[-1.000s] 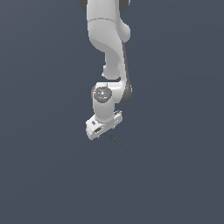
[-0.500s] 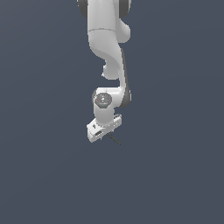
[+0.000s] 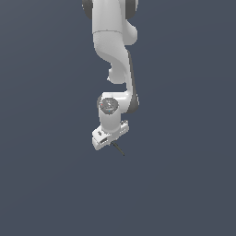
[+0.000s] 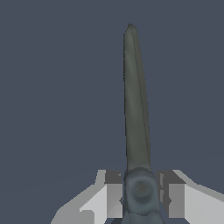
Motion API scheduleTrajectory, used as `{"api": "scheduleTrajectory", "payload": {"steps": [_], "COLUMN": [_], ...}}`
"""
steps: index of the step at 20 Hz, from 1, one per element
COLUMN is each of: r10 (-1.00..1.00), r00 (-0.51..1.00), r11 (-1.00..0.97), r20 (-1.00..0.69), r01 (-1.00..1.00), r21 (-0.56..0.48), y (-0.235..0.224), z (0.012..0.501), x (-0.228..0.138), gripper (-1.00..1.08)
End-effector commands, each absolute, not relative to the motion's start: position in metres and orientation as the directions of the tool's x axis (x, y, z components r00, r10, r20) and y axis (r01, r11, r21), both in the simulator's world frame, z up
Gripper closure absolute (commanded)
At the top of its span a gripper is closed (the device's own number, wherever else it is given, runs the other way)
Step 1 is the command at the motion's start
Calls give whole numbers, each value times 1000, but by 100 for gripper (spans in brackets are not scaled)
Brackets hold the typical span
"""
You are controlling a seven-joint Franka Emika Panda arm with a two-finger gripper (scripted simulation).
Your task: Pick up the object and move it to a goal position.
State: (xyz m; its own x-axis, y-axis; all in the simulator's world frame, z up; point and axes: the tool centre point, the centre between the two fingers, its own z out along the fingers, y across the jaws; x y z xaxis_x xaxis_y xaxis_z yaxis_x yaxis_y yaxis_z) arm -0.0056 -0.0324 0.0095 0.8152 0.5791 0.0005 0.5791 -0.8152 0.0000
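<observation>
With the tool [image 4: 141, 192] clenched on the scissors [image 4: 134, 109] at the pivot, we note the blades project straight beyond its fingertips.

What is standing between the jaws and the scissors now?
Nothing visible. In the wrist view the scissors sit between the two fingers of the gripper, around the pivot, with no other thing in the gap.

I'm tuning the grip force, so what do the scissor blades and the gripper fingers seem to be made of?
The scissors: the blades look like dull dark grey metal, smooth with a faint sheen along the edge, though a render leaves that open. The handles are hidden. The gripper fingers look like hard, matte pale grey plastic or painted metal, flat-faced, with no soft pads visible.
</observation>
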Motion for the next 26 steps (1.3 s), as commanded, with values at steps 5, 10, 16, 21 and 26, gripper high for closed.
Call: {"api": "scheduleTrajectory", "payload": {"steps": [5,10,16,21,26], "r10": [569,542,494,447,408], "r00": [822,835,843,828,794], "r11": [-822,-840,-868,-889,-901], "r20": [23,88,212,338,451], "r01": [569,537,463,371,269], "r21": [20,77,177,268,340], "y": [-30,-24,-13,-4,4], "z": [24,68,157,255,351], "x": [7,41,95,136,159], "gripper": [108,108,108,108,108]}}
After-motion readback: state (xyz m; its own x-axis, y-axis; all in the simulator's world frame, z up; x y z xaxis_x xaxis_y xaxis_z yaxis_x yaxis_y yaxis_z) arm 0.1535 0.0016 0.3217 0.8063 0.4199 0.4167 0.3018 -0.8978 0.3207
